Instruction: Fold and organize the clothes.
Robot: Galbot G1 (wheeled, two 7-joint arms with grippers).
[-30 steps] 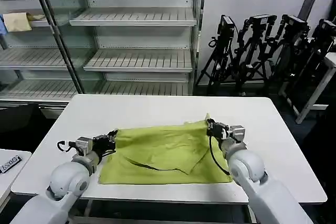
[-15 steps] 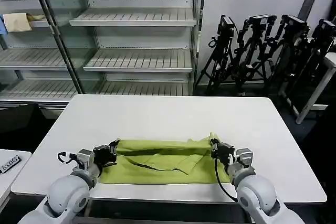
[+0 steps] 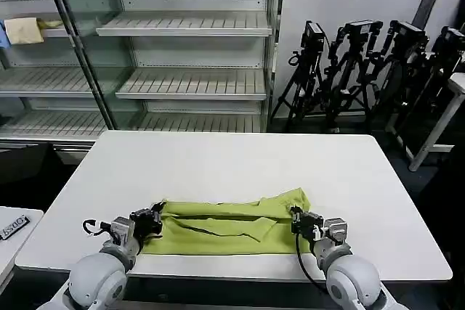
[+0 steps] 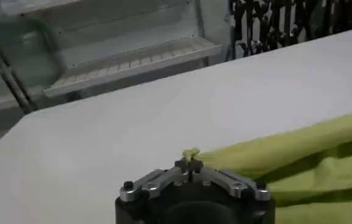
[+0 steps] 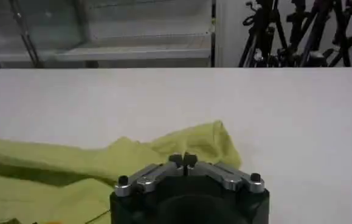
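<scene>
— What do you see at your left gripper (image 4: 191,161)?

— Its metal jaws are pinched together on a small tuft of the soft lime-green fabric shirt (image 4: 297,164).

— And the rest of it?

— You see it spread away in folds over the smooth white table (image 4: 133,128), with pale metal wire shelves (image 4: 127,61) beyond the far edge.

The shirt (image 3: 225,219) is folded over, so its white print is hidden. Its collar and sleeves are too bunched up to tell apart. Both wrist views cut the shirt off at the edge.
</scene>
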